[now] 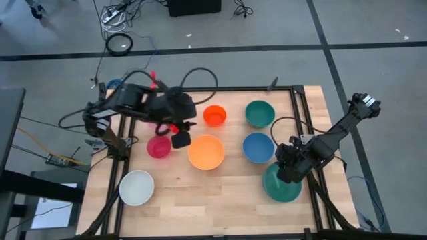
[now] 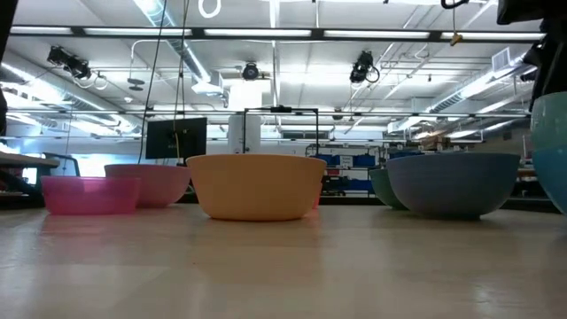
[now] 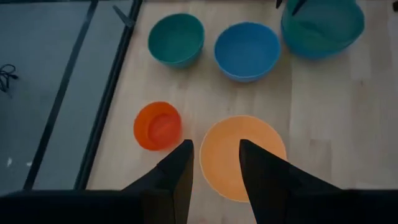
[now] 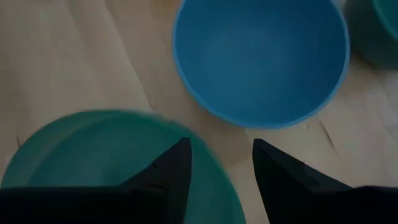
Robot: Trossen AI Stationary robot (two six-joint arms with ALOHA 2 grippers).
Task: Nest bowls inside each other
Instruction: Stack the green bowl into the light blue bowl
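Several bowls stand on their bases on the wooden table: white [image 1: 137,187], magenta-pink [image 1: 159,147], yellow-orange [image 1: 205,152], small orange-red [image 1: 215,115], dark teal [image 1: 259,113], blue [image 1: 258,147] and a light-blue one with a large teal one [image 1: 281,184] nested in it. My left gripper [image 3: 214,163] hangs open and empty, high above the yellow-orange bowl [image 3: 242,155]. My right gripper [image 4: 221,165] is open over the large teal bowl's far-left rim [image 4: 208,152], one finger above the inside and one outside. The blue bowl [image 4: 261,59] lies just beyond it. My right gripper points steeply down over the large teal bowl's rim [image 4: 214,158], and the rim runs between its two fingers. I cannot tell whether a finger touches the rim. The bowl sits nested in a light-blue bowl, which stands on the table.
Black frame rails [image 1: 297,127] run along the table's sides and far edge. Cables [image 1: 120,43] lie on the floor beyond the far edge. In the low view a second pinkish bowl [image 2: 151,182] stands behind the magenta-pink one [image 2: 89,195]. Bare wood [image 1: 207,200] lies near the front edge.
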